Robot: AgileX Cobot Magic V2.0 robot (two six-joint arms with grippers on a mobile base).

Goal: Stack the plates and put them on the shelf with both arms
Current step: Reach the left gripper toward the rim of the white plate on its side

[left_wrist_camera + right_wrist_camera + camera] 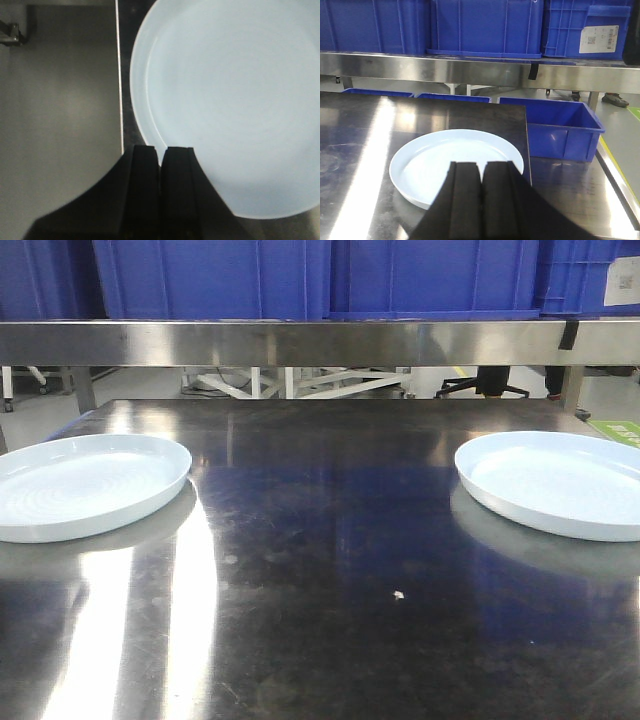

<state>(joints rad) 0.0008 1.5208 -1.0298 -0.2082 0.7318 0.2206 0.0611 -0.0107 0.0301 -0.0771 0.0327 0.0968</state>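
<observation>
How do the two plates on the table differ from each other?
The left plate lies at the left side of the table, the right plate at its right side. The left plate shows faint rings inside; the right plate looks smooth in the front view. Both are round, pale bluish-white, empty, lying flat and apart, not yet stacked.

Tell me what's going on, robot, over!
Both shut and empty: left hand, right hand. Not stacked yet: left plate, right plate, far apart on table. Only a white speck between.
</observation>
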